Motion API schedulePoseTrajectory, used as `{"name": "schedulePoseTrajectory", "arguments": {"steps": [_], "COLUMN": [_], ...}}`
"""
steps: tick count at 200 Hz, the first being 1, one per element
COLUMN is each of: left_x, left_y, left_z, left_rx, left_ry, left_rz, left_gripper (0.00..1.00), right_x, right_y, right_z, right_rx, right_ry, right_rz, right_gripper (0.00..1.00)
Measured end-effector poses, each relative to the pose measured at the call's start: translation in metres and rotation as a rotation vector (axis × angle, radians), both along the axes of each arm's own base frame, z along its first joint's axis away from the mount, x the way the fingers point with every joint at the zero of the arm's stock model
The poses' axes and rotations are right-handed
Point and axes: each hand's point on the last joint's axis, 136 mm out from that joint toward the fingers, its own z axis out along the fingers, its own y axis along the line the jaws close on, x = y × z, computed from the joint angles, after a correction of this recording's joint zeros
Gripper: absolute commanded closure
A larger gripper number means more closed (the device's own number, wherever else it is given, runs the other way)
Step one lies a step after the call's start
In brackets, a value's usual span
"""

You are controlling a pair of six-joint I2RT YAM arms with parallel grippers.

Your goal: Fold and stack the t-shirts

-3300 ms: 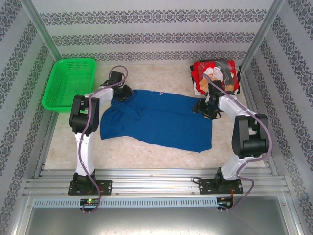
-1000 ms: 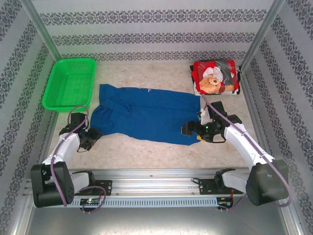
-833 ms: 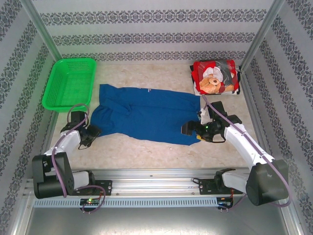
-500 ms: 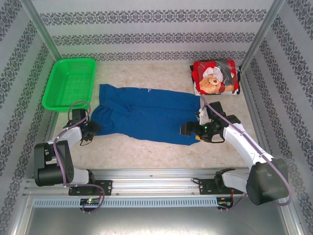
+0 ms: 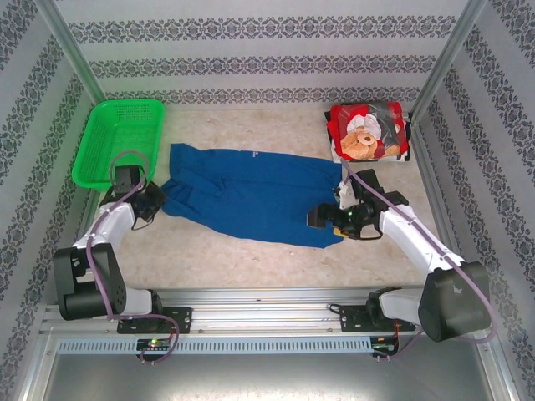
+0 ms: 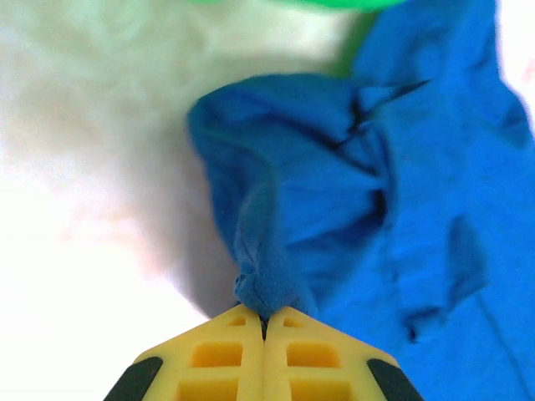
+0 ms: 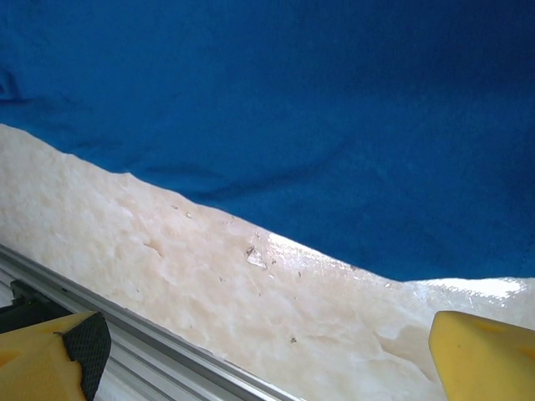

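Across mid-table you have one royal blue cloth t-shirt, spread flat, left sleeve bunched. Far left: green plastic mesh basket. Far right: folded red teddy-bear t-shirt. Your left gripper pinches the blue sleeve; your right gripper gapes wide by the near hem, holding nothing.

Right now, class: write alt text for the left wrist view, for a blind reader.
The left gripper is shut on a bunched fold of the blue t-shirt, which spreads rightward over the pale table. A green basket edge shows at top.
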Motion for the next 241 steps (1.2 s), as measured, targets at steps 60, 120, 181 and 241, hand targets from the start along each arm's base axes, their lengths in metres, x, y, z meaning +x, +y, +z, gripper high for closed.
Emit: {"name": "schedulePoseTrajectory", "arguments": {"steps": [60,120,181,241], "left_x": [0.038,0.077,0.107,0.129], "left_y": [-0.018,-0.019,-0.016,-0.017], "left_z": [-0.013,-0.007,-0.013,-0.024], "left_rx": [-0.046,-0.049,-0.051,-0.087], "left_ry": [0.046,0.022,0.016,0.007], "left_rz": [-0.074,-0.093,-0.094,-0.086], "left_gripper": [0.96,0.96,0.95,0.8], "right_x": [0.004,0.007,0.008,0.009], "right_y": [0.001,0.001,0.002,0.002], "right_z": [-0.002,-0.001,-0.006,-0.01], "right_rx": [-0.004,-0.004,-0.009,-0.011], "right_ry": [0.011,0.006,0.027,0.037], "right_rz": [0.003,0.006,0.006,0.006], "right_gripper": [0.02,0.02,0.02,0.02]}}
